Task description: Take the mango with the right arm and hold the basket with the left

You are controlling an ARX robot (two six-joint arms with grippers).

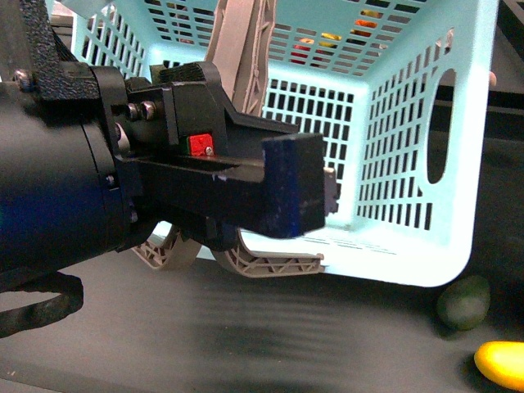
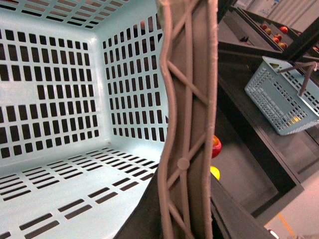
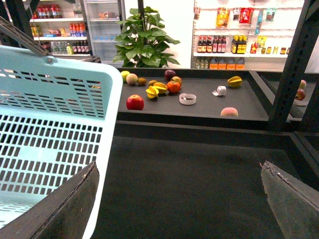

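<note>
The light blue basket [image 1: 409, 164] fills the middle of the front view, tipped with its opening toward me. My left gripper [image 1: 303, 192] reaches in from the left and is shut on the basket's grey-brown handle [image 2: 187, 114], which rises from between the jaws [image 2: 184, 219] in the left wrist view. The mango [image 1: 501, 363] lies on the dark table at the bottom right, just outside the basket's corner. My right gripper [image 3: 182, 209] is open above bare dark table, nothing between its fingers [image 3: 70, 209], the basket wall [image 3: 55, 124] beside it. No mango shows in the right wrist view.
A dull green fruit [image 1: 463, 301] lies against the basket's near corner, beside the mango. A far shelf [image 3: 199, 107] carries several fruits, among them a red apple [image 3: 134, 102], and a tape roll [image 3: 187, 98]. A second blue basket [image 2: 284, 99] sits on a side shelf.
</note>
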